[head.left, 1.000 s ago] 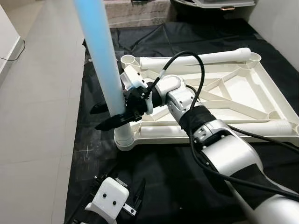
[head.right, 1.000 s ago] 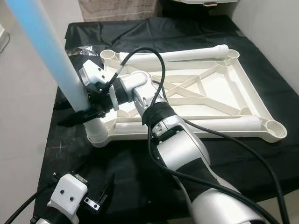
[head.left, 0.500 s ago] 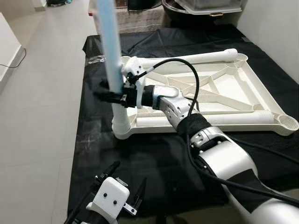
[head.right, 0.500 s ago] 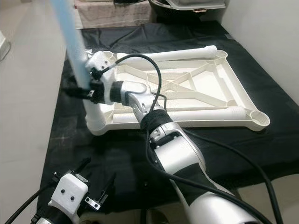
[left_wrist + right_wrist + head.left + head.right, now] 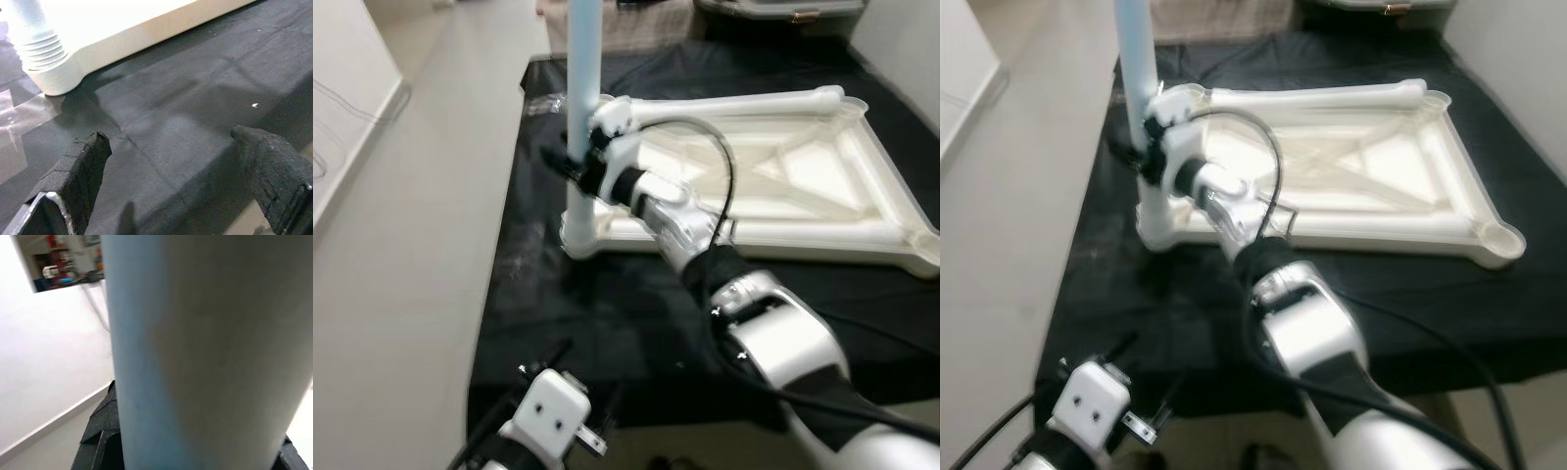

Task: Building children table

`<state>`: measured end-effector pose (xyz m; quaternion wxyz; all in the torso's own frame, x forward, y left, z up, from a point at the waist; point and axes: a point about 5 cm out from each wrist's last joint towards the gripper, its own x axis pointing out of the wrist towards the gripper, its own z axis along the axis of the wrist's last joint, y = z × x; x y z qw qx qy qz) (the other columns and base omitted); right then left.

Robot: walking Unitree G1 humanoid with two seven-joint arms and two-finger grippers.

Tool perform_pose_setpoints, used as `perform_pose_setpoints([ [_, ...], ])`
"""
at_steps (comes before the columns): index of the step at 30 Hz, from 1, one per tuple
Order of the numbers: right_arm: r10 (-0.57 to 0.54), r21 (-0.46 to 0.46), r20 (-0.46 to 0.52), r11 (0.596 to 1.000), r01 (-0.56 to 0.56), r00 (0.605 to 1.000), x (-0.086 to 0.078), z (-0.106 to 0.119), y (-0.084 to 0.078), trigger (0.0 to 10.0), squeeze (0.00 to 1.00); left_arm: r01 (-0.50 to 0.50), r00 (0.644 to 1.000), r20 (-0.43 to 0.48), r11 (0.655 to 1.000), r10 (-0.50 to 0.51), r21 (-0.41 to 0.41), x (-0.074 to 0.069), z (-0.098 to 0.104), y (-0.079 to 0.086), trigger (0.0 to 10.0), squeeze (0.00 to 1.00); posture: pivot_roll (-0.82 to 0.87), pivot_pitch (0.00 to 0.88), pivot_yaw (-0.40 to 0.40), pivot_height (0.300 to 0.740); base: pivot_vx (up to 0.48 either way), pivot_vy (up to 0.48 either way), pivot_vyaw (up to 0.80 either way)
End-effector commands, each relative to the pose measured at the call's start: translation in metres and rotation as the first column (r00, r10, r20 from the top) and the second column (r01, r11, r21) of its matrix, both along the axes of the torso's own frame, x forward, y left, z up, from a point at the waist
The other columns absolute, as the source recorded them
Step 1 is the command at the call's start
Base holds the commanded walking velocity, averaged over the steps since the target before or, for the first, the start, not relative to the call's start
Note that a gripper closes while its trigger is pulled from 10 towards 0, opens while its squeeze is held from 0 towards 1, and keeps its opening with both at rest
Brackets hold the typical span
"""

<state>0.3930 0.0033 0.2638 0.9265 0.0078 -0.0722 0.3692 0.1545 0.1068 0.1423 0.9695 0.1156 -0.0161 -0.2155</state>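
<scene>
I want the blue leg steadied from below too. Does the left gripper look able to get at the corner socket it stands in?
Probably yes. The left gripper hangs open over bare black cloth, the corner socket just ahead with nothing between.

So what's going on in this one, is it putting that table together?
Yes. The white tabletop lies upside down on a black sheet. The right gripper is clamped on a pale blue leg that stands upright in the near-left corner socket. Two more white legs lie along the frame. The left gripper hovers open over the sheet near that corner.
</scene>
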Motion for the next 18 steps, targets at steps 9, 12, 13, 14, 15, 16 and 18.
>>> perform_pose_setpoints([
  [9,-0.298,-0.155,0.035,0.941,0.300,0.954,0.004,-0.030,-0.008,10.0,0.00,0.003,0.999,-0.032,1.000,-0.003,0.001,-0.003,-0.005,0.000,10.0,0.00,0.07,0.266,-0.058,0.740,0.000,0.000,0.00],
  [12,-0.324,-0.216,0.074,0.918,0.332,0.943,0.001,-0.032,-0.002,10.0,0.00,0.004,0.999,-0.031,1.000,-0.004,0.000,-0.002,-0.005,0.000,10.0,0.00,0.07,0.268,-0.059,0.740,0.000,0.000,0.00],
  [13,-0.331,-0.228,0.060,0.914,0.335,0.942,0.000,-0.034,0.001,10.0,0.00,0.004,1.000,-0.031,1.000,-0.004,0.000,-0.002,-0.005,0.000,10.0,0.00,0.07,0.268,-0.059,0.740,0.000,0.000,0.00],
  [14,-0.334,-0.233,0.048,0.913,0.335,0.941,-0.001,-0.036,0.003,10.0,0.00,0.004,1.000,-0.031,1.000,-0.004,-0.001,-0.002,-0.005,0.000,10.0,0.00,0.07,0.268,-0.059,0.740,0.000,0.000,0.00],
  [15,-0.332,-0.231,0.039,0.914,0.332,0.942,-0.001,-0.037,0.004,10.0,0.00,0.004,1.000,-0.031,1.000,-0.004,-0.001,-0.002,-0.005,0.000,10.0,0.00,0.07,0.268,-0.059,0.740,0.000,0.000,0.00],
  [16,-0.332,-0.231,0.039,0.914,0.332,0.942,-0.001,-0.037,0.004,10.0,0.00,0.004,1.000,-0.031,1.000,-0.004,-0.001,-0.002,-0.005,0.000,10.0,0.00,0.07,0.268,-0.059,0.740,0.000,0.000,0.00],
  [18,-0.424,-0.226,0.015,0.881,0.416,0.906,0.001,-0.039,-0.001,10.0,0.00,0.003,1.000,-0.031,1.000,-0.003,-0.001,-0.002,-0.005,0.000,10.0,0.00,0.07,0.268,-0.059,0.740,0.000,0.000,0.00],
])
